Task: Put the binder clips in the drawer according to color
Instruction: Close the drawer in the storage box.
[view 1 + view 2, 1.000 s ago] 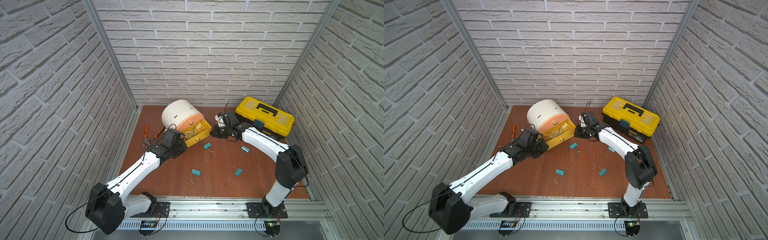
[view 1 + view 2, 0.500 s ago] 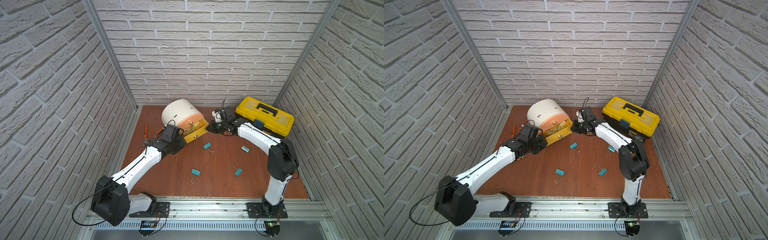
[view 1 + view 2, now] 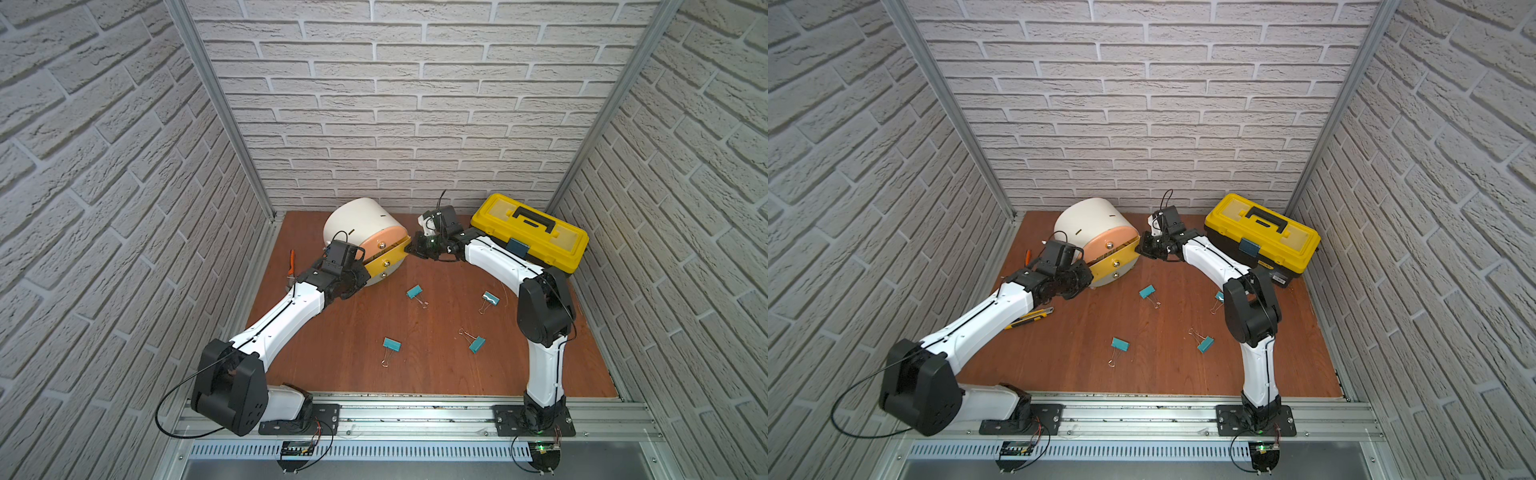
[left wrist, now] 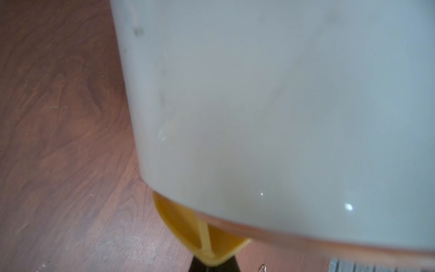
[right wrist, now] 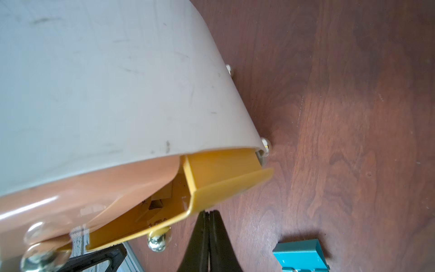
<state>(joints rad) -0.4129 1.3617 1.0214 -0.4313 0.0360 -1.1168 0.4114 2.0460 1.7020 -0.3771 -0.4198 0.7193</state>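
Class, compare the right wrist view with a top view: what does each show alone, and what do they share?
Right wrist only: the side wall of the slightly open yellow drawer and a close look into it, though its contents are unclear. Top view only: the toolbox and three more clips. Shared: the cabinet, the shut right gripper at the yellow drawer's corner, one clip and the table.

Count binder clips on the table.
4 binder clips, all teal: one near the drawer, one before the toolbox, two at the front. Others may hide in the drawer.
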